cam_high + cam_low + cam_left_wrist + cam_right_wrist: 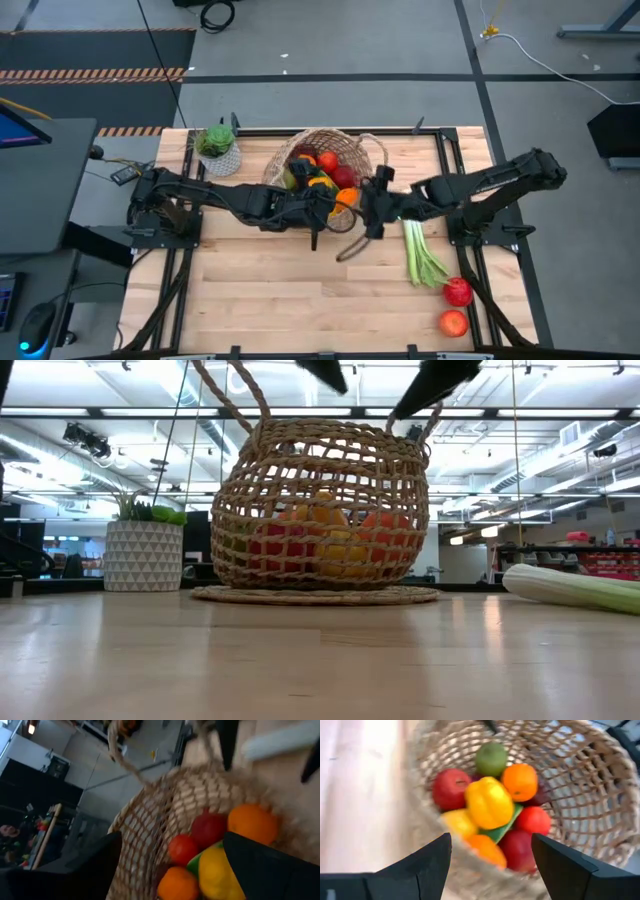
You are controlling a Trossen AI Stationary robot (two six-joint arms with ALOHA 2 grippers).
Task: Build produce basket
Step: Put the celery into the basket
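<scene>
The basket (325,160) stands at the back middle of the surface (300,300), holding apples, oranges and a lemon. Both grippers hover over its near rim, left gripper (322,205) and right gripper (372,205), each wide and empty. A leek (420,252) and two apples (456,305) lie to the right.

Produce (490,802) in basket (365,152)

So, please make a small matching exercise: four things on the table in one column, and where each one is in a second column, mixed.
Things:
1. potted plant
2. leek
3. two red apples
4. yellow pepper

Places:
A. inside the basket
B. far left part of the table
C. near right corner
D. flat on the table, right of the basket

Pairs: 1-B, 2-D, 3-C, 4-A
</scene>
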